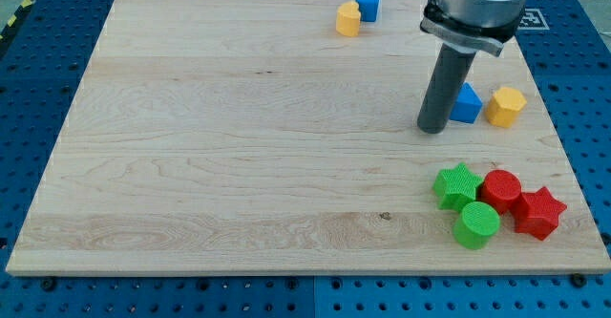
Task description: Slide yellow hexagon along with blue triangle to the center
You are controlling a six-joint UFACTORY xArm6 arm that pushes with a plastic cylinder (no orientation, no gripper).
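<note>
The yellow hexagon (505, 106) sits near the board's right edge, with the blue triangle (467, 105) touching or nearly touching its left side. My tip (432, 128) rests on the board just left of the blue triangle, close against it; the rod hides the triangle's left part.
A yellow heart-like block (348, 19) and a blue cube (368, 4) stand together at the view's top. A green star (456, 185), red cylinder (500, 190), green cylinder (475, 225) and red star (537, 212) cluster at the bottom right. The wooden board (239, 165) ends close to the right of the hexagon.
</note>
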